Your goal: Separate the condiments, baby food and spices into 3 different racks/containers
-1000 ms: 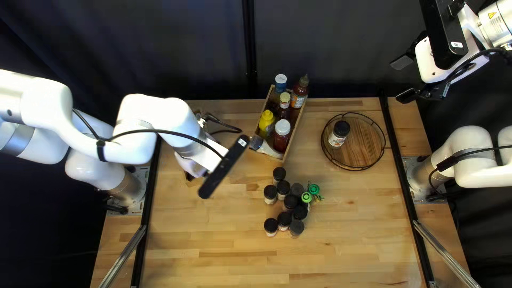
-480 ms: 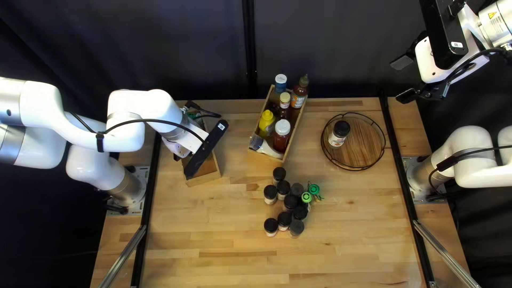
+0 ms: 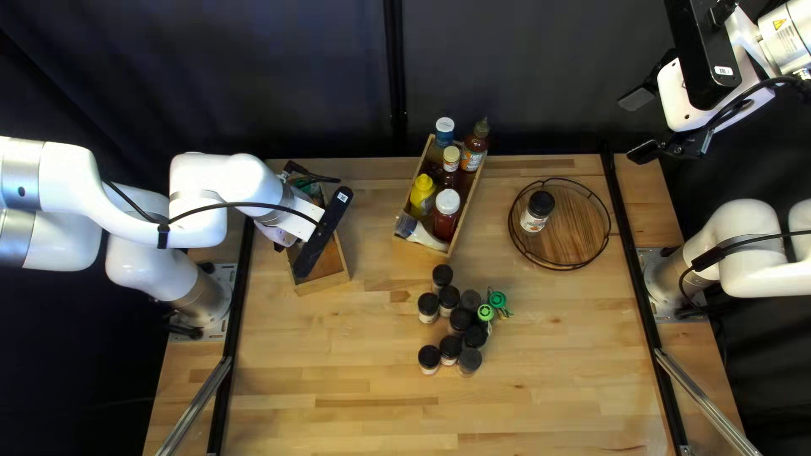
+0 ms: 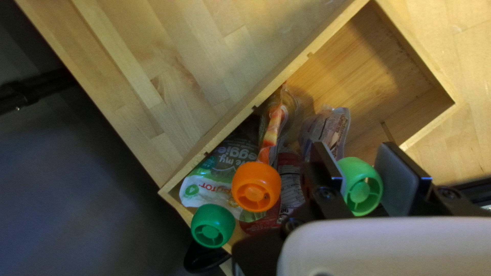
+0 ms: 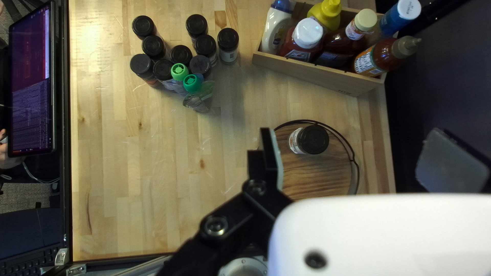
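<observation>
While my left gripper [image 4: 356, 158] is pinching a light-green-capped pouch [image 4: 359, 189] by its cap, its two fingers seemingly touching opposite sides, the pouch is sitting low within the wooden baby-food box [image 4: 353, 71] at the left of the top left view. The main risk is coming from the crowding: an orange-capped pouch [image 4: 257, 187] is standing just beside one finger, so spreading the fingers wide could be shoving it toward the dark-green-capped pouch [image 4: 213, 226] in the corner. The pouch walls are probably flexing too, so a release too high could be letting this one slump across its neighbours — and a cap clinging to a pad could be riding out as the arm lifts.

My right gripper [image 3: 639, 127] is hanging with its fingers spread around nothing, up beyond the round rack [image 5: 319, 176], where one spice jar [image 5: 313, 139] is standing. Two green caps [image 5: 185, 77] are showing among the clustered spice jars [image 5: 206, 46] on the table; reaching for those could be toppling jars, since they are standing so tightly packed. The condiments [image 3: 447, 203] are already filling their own box [image 3: 464, 221] — only a sweeping arm would be likely to disturb them.
</observation>
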Controlling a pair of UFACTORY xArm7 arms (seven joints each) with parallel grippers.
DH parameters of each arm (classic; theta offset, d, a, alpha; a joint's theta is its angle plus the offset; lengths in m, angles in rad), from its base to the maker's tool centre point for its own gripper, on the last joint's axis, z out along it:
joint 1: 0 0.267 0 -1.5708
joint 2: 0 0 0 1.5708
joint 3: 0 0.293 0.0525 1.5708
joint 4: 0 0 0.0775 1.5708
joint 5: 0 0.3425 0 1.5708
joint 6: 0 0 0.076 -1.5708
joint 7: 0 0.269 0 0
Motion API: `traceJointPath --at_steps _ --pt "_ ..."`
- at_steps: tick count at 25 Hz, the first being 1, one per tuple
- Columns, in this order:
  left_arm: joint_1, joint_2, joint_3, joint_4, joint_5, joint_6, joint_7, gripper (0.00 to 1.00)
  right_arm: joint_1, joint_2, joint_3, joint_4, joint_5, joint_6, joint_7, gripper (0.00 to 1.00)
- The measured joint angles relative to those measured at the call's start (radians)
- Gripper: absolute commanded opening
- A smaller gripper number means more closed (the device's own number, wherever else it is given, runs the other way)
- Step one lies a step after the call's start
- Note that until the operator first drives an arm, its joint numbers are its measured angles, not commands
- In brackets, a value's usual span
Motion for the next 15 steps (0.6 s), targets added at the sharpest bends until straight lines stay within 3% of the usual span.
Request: traceJointPath --at_steps 8,15 --pt "-0.095 0.145 -0.053 0.162 -0.144 0.041 -0.087 1.00 0.000 0.000 0.000 0.000 0.000 0.000 0.000 1.00" --pt "-0.188 0.373 -0.077 0.356 -0.328 -0.039 -0.134 1.00 0.000 0.000 0.000 0.000 0.000 0.000 0.000 1.00"
